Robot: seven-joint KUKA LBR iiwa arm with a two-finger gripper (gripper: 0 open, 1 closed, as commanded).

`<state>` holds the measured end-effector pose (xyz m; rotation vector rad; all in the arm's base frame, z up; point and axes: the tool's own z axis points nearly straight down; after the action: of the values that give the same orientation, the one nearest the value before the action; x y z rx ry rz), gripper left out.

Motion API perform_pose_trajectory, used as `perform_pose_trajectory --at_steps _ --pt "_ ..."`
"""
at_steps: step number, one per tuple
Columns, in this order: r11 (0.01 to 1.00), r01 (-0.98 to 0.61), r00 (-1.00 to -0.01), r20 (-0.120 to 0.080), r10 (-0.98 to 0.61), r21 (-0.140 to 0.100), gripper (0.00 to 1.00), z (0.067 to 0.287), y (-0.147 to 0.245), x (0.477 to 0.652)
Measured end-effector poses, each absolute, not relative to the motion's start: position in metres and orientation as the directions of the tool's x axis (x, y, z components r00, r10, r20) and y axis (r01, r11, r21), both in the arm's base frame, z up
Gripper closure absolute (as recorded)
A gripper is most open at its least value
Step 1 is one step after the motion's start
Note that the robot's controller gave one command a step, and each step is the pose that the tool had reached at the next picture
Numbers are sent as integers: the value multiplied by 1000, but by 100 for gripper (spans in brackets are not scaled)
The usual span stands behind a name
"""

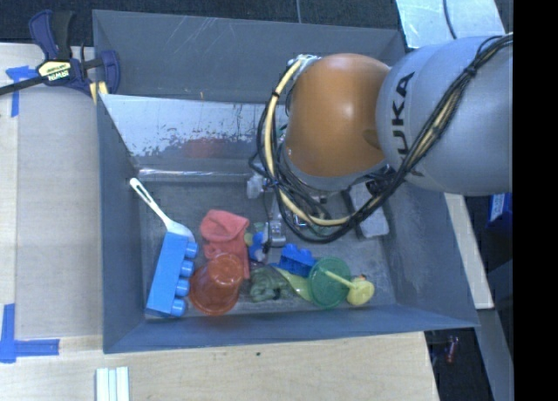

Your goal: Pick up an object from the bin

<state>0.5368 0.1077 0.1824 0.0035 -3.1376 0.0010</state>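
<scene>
My gripper (275, 230) reaches down under the arm's orange cover into the middle of the bin's near half. Its tip stands just right of a crumpled pink-red soft thing (224, 225) and just above a small blue brick (295, 259). A small blue and yellow piece (257, 243) lies right beside the tip, touching or nearly so. A dark green figure (266, 286) lies a little nearer the front wall. Nothing shows held in the gripper.
Along the front wall lie a large light-blue brick (172, 273), a white stick (152, 206) leaning over it, an orange see-through cup (217, 284), a green round lid (330, 282) and a yellow ball (360, 290). The arm and its cables cover the bin's right half.
</scene>
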Motion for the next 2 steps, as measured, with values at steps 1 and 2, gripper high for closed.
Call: perform_pose_trajectory --at_steps 1,2 --pt "1000 0 -1000 -3 0 1 0 186 107 539" --pt "1000 10 -1000 -5 10 -2 100 78 44 513"
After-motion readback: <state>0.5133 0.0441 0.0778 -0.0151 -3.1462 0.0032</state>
